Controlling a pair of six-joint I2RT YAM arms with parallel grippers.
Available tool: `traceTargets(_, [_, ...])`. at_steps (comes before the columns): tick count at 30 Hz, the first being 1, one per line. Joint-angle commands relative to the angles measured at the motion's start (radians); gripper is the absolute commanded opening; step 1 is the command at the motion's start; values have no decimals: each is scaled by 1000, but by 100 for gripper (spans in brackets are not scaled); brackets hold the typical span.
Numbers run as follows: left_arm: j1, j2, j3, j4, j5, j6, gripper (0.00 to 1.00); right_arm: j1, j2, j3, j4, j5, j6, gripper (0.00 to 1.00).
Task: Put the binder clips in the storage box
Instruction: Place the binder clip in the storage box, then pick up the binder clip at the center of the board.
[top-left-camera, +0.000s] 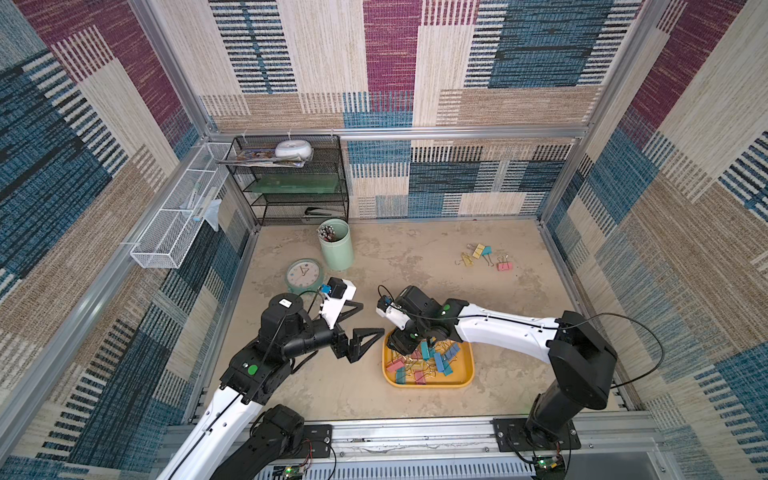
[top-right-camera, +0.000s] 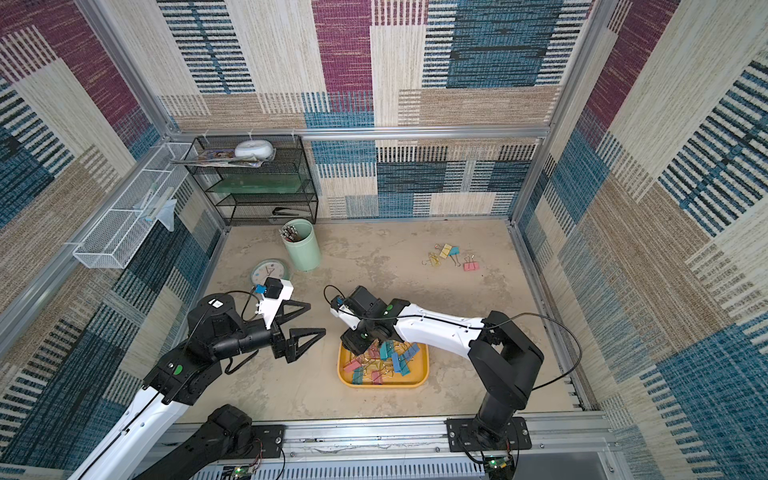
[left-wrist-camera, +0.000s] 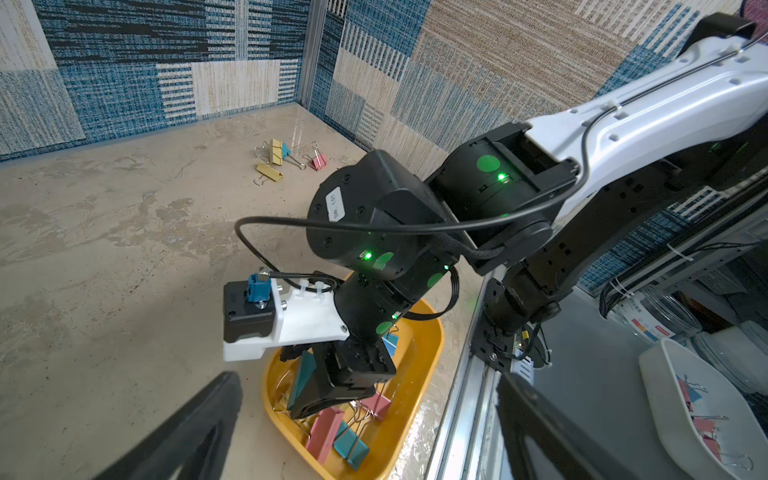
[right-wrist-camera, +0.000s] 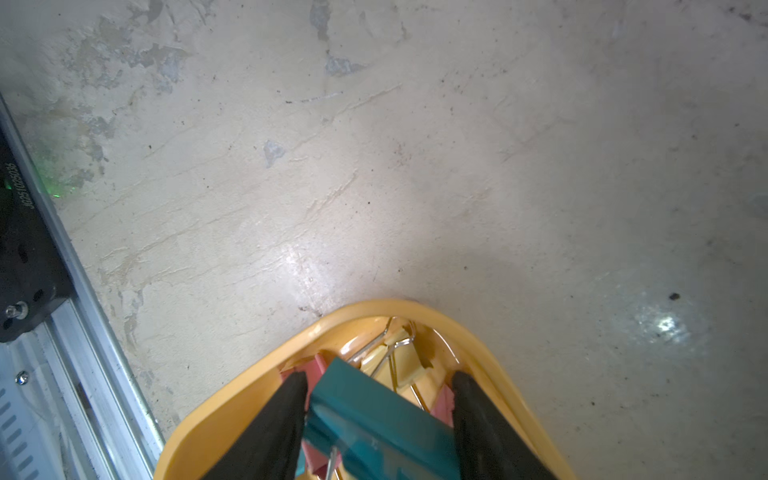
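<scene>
The yellow-orange storage box (top-left-camera: 467, 374) (top-right-camera: 424, 374) (left-wrist-camera: 428, 345) (right-wrist-camera: 249, 386) sits front centre, holding several pink, teal, blue and yellow binder clips (top-left-camera: 432, 361). My right gripper (top-left-camera: 419, 345) (top-right-camera: 372, 347) (right-wrist-camera: 379, 376) points down into its far left corner. Its fingers stand apart around a teal clip (right-wrist-camera: 374, 419) that is tilted and motion-blurred between them. Several more clips (top-left-camera: 484, 255) (top-right-camera: 453, 257) (left-wrist-camera: 286, 160) lie loose at the table's far right. My left gripper (top-left-camera: 372, 319) (top-right-camera: 316, 318) hovers wide open and empty, left of the box.
A mint-green cup (top-left-camera: 336, 245) of pens and a round clock (top-left-camera: 304, 274) stand at the back left. Behind them is a black mesh shelf (top-left-camera: 291, 183), with a white wire basket (top-left-camera: 174, 224) on the left wall. A metal rail (top-left-camera: 415, 432) bounds the front.
</scene>
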Motion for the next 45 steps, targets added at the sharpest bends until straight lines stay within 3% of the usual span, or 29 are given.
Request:
traceTargets(1, [2, 3, 4, 30, 20, 6, 99, 1, -43, -9, 43, -3, 9, 67])
traceTargets(5, [2, 6, 4, 31, 23, 4, 99, -1, -98, -4, 44, 21, 2, 76])
traceTargets(9, [2, 6, 5, 31, 30, 4, 99, -33, -161, -12, 66, 98, 37, 74])
traceTargets(16, [2, 14, 6, 33, 47, 5, 100, -278, -368, -94, 222, 270, 209, 73])
traceTargets(20, [2, 15, 6, 33, 48, 3, 99, -431, -372, -78, 247, 315, 237, 70])
traceTargets(28, [2, 22, 2, 48, 79, -3, 99, -601, -28, 218, 38, 334, 118, 69])
traceTargets(32, [3, 7, -27, 117, 128, -19, 100, -619, 155, 364, -15, 402, 41, 69])
traceTargets(39, [2, 14, -25, 109, 113, -16, 99, -627, 454, 637, -104, 509, -36, 64])
traceTargets(45, [3, 23, -19, 93, 98, -11, 100, -628, 605, 752, -158, 553, -50, 56])
